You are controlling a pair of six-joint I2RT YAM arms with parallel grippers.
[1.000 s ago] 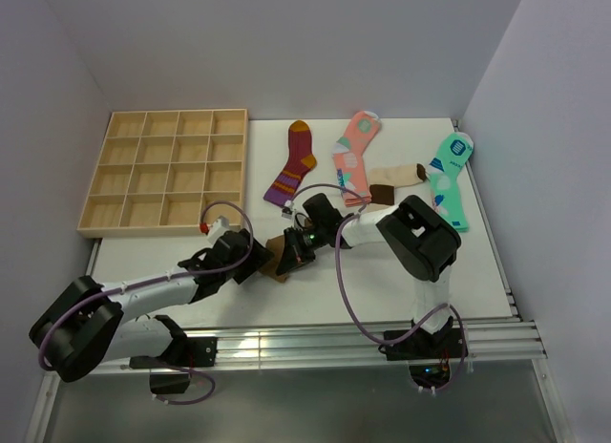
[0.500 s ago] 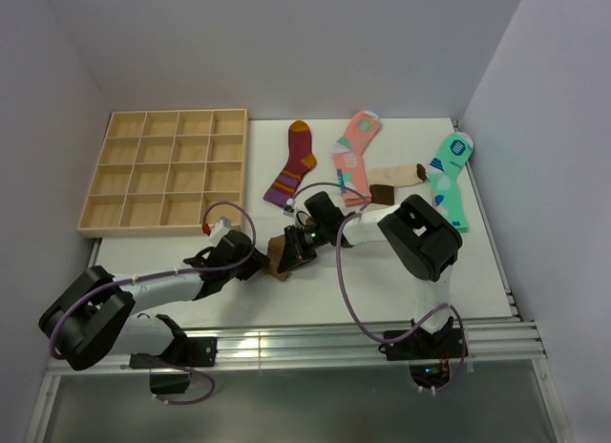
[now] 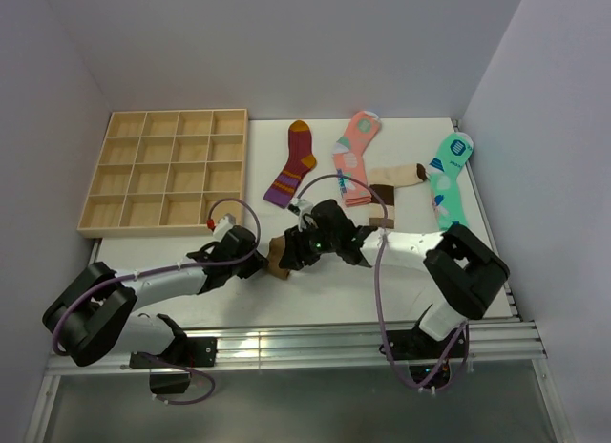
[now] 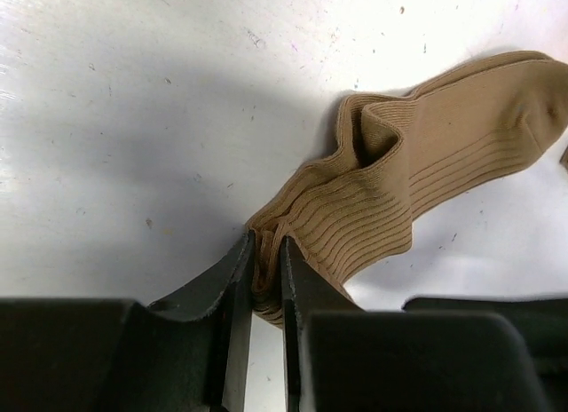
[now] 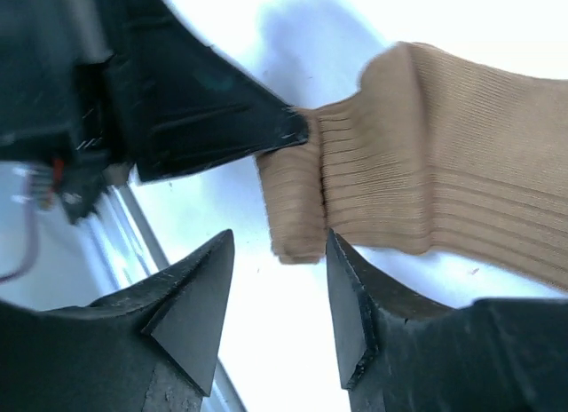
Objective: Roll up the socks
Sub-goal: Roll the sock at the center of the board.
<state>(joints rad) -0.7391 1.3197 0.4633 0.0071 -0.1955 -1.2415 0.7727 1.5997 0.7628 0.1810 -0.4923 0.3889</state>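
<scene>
– Near the middle of the table [image 3: 334, 290]: what is your left gripper [image 4: 266, 263] on?
– Clamped. My fingers [image 4: 232, 288] stand nearly together, with the ribbed edge of the brown sock [image 4: 426, 163] pinched between them. The rest of the sock lies rumpled on the white surface with one fold humped up, running toward the upper right of my wrist view.
– And the right gripper [image 5: 279, 245]?
– Jaws apart. The end of the brown sock sits between the tips and is narrower than the gap. I cannot tell whether either pad touches it. From that wrist I see my left finger's tip against the sock's edge.
– From above?
– My arms meet at the sock, one from each side, grippers just beside each other.
– The second of the pair?
– The beige sock [image 3: 393, 187], dark toe and dark band, lies flat farther back, well apart from both grippers. It sits between a pink sock [image 3: 353, 157] and a green sock [image 3: 449, 176]. A maroon striped sock [image 3: 294, 164] lies left of the pink one. A wooden tray [image 3: 158, 229] of compartments is at back left.
</scene>
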